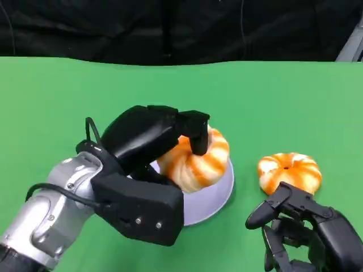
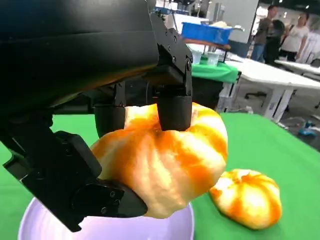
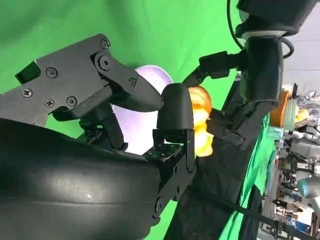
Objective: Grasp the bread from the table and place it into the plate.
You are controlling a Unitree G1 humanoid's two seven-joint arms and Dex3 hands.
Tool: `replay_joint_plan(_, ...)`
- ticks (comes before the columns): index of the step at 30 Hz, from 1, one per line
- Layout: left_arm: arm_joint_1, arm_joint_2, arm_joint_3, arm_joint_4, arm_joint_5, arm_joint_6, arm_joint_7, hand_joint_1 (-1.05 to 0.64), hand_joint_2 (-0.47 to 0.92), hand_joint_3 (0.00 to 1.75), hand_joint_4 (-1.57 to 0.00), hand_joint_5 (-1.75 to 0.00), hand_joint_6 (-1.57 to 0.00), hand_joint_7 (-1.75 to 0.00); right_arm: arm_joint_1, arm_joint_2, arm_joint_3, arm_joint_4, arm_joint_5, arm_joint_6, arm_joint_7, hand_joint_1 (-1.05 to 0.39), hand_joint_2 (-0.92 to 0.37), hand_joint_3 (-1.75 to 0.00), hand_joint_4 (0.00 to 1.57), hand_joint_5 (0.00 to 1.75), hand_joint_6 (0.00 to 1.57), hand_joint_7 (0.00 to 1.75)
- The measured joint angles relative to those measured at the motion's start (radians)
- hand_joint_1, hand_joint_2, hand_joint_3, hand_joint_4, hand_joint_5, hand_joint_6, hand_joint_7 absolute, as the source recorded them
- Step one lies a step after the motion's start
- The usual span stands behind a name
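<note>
1. Two buns are in play: the left hand (image 1: 153, 141) grips one bun (image 1: 198, 161), fingers over its top and a thumb beneath, as the left wrist view shows.
2. That bun hangs just over the plate (image 1: 218, 198), which sits near the middle of the table (image 1: 57, 102), toward its near edge. Whether the bun already touches the plate floor cannot be told; in the left wrist view it seems slightly above it.
3. My reading is that the step in hand is the release. To do it well, lower the bun until it rests on the plate floor, centred, not on the rim, then spread the fingers slowly so the soft crust does not cling and roll out.
4. Lift the hand straight up afterwards, so the thumb does not drag the plate.
5. Right of the plate, apart from it, a second bun (image 1: 289, 173) lies on the table.
6. Nearer the right near corner, the right hand (image 1: 300, 226) holds nothing, fingers closed just beside that second bun.
</note>
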Motion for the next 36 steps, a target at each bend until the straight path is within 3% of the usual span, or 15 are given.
replay_joint_plan(18,-0.03,-0.024,-0.018,0.081,0.026,-0.025,0.001,-0.08,0.75,0.59,-0.78,-1.75,-0.57,-1.73,-0.001,0.0,0.003,-0.001,-0.004,0.0,-0.003,-0.06,-0.7,-0.98,0.76,1.75,0.69,1.49)
replay_joint_plan(20,-0.057,-0.044,-0.041,0.171,0.051,-0.015,0.012,-0.14,0.87,0.31,-0.76,-1.75,-0.64,-1.49,0.0,0.0,0.006,-0.004,-0.005,0.0,-0.007,-0.06,-0.7,-0.98,0.76,1.75,0.69,1.49)
replay_joint_plan(21,-0.074,-0.06,-0.048,0.234,0.063,-0.011,0.029,-0.15,0.9,0.25,-0.75,-1.75,-0.6,-1.58,0.0,0.001,0.009,-0.006,-0.007,0.001,-0.008,-0.06,-0.7,-0.98,0.76,1.75,0.7,1.49)
replay_joint_plan(24,-0.108,-0.081,-0.054,0.382,0.081,0.004,0.078,-0.15,0.92,0.22,-0.75,-1.75,-0.56,-1.66,0.006,0.001,0.015,-0.015,-0.011,0.003,-0.01,-0.06,-0.7,-0.98,0.76,1.75,0.7,1.49)
replay_joint_plan(36,-0.146,-0.108,-0.067,0.511,0.08,-0.03,0.163,-0.12,0.92,0.22,-0.76,-1.75,-0.56,-1.68,0.009,0.001,0.026,-0.032,-0.021,0.021,-0.011,-0.05,-0.69,-0.99,0.76,1.75,0.7,1.48)
